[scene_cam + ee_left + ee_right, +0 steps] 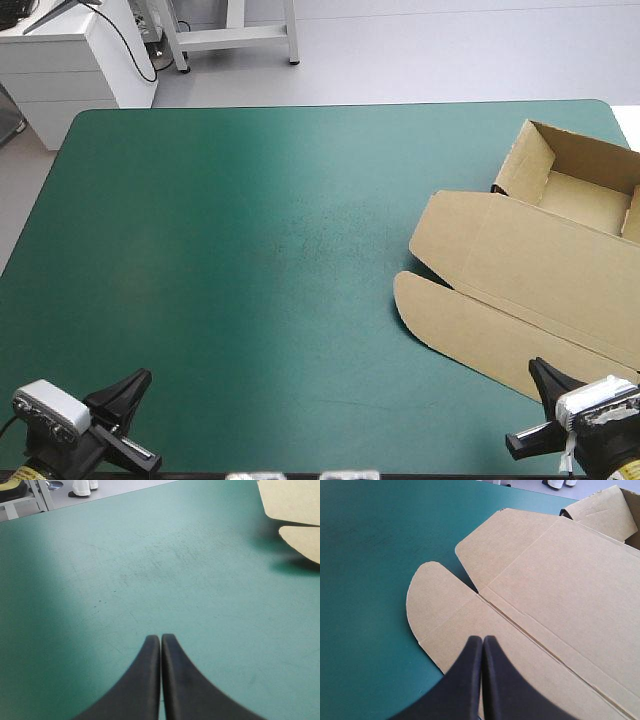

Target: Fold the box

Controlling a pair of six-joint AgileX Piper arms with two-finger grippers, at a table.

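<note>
The brown box (545, 265) lies at the table's right side as an open tray with raised walls at the far right and its lid spread flat toward the near edge. My right gripper (541, 372) is shut and empty, hovering at the near right over the lid's near flap (440, 610); its tip (482, 639) sits short of the lid's crease. My left gripper (138, 382) is shut and empty at the near left corner, far from the box. In the left wrist view its tip (160, 638) is over bare cover, and the lid's rounded flap (302, 540) shows far ahead.
The teal-green cover (250, 260) stretches bare from the left edge to the box. The box's right part runs past the table's right side in the high view. White furniture (80, 60) stands beyond the far left corner.
</note>
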